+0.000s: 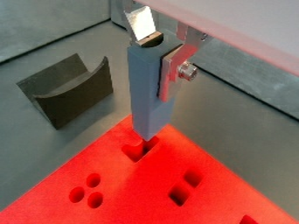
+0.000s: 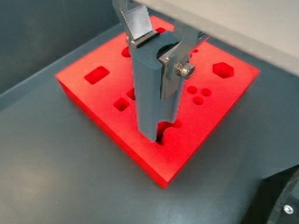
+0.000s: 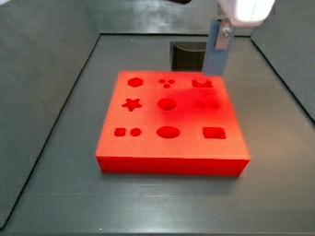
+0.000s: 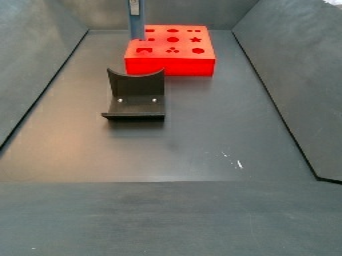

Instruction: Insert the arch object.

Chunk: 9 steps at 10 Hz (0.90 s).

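I had the gripper (image 1: 149, 54) over the red block (image 2: 111, 109), fingers (image 2: 179, 63) clamped on the blue-grey arch object (image 1: 149, 87), upright, its lower end at the arch-shaped hole (image 1: 138, 150); fixture (image 4: 134, 95) stood apart on the counter (image 4: 201, 150); I read no writing anywhere

Wrist views look down gripper (image 1: 149, 39), side views wider (opposed)
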Available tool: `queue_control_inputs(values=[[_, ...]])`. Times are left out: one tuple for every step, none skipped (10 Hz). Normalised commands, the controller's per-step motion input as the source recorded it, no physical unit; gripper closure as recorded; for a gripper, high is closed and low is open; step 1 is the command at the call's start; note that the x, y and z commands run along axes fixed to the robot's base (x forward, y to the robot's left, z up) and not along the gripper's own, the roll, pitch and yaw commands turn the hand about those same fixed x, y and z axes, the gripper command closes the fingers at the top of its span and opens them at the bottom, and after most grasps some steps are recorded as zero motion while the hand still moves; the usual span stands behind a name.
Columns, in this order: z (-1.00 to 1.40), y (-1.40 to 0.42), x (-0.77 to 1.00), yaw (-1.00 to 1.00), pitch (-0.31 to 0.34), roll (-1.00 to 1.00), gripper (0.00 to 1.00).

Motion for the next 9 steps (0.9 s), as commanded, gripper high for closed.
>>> queue_control_inputs(values=[[-0.25, 0.11, -0.21, -0.04, 0.000, 0.00, 1.00], [-0.26, 0.11, -0.19, -0.03, -0.023, -0.02, 1.00], [-0.30, 0.11, -0.19, -0.03, -0.073, -0.09, 1.00], [-0.28, 0.08, -0.12, -0.04, -0.126, -0.21, 1.00], [0.00, 0.00, 0.00, -0.03, -0.137, -0.32, 1.00], [0.00, 0.00, 0.00, -0.07, -0.139, -0.34, 1.00], [0.00, 0.00, 0.00, -0.07, -0.127, -0.30, 1.00], [0.00, 0.01, 0.00, -0.04, -0.076, -0.17, 1.00], [0.00, 0.00, 0.00, -0.05, -0.047, -0.10, 1.00]])
